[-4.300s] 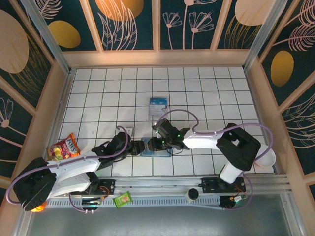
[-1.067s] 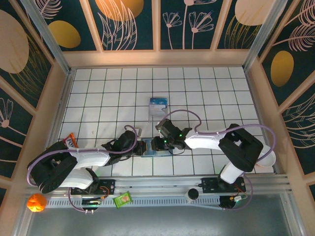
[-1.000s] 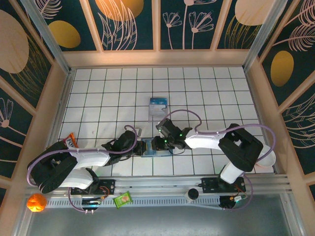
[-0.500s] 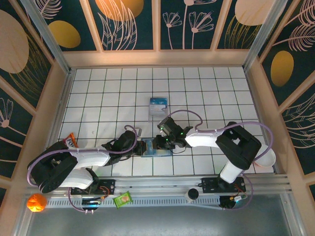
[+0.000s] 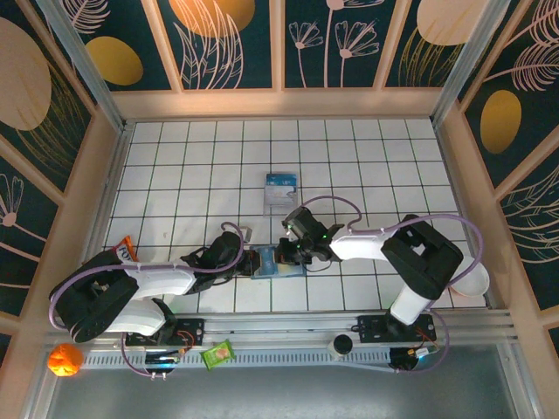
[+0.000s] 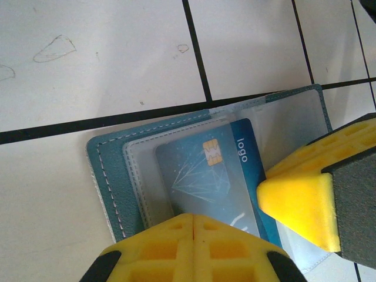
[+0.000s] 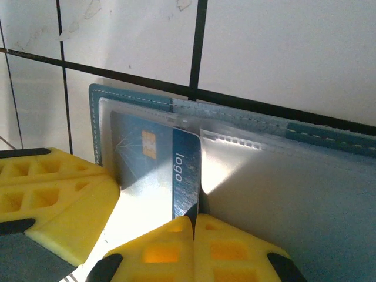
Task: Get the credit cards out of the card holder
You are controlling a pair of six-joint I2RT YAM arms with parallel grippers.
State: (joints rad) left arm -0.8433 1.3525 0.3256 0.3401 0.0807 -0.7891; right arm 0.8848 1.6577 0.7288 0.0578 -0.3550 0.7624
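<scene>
Right gripper (image 7: 194, 222), pinching the credit card (image 7: 154, 154), has turned slightly while left gripper (image 6: 192, 220) clamps the card holder (image 6: 106, 170), so extraction seems underway.

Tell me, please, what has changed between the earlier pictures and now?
The left arm reached right, bringing the left gripper to the card holder's left end. The arm now covers most of the snack packet and exposes the orange. The right gripper shifted only slightly over the holder. The holder and the clear case look unmoved.
</scene>
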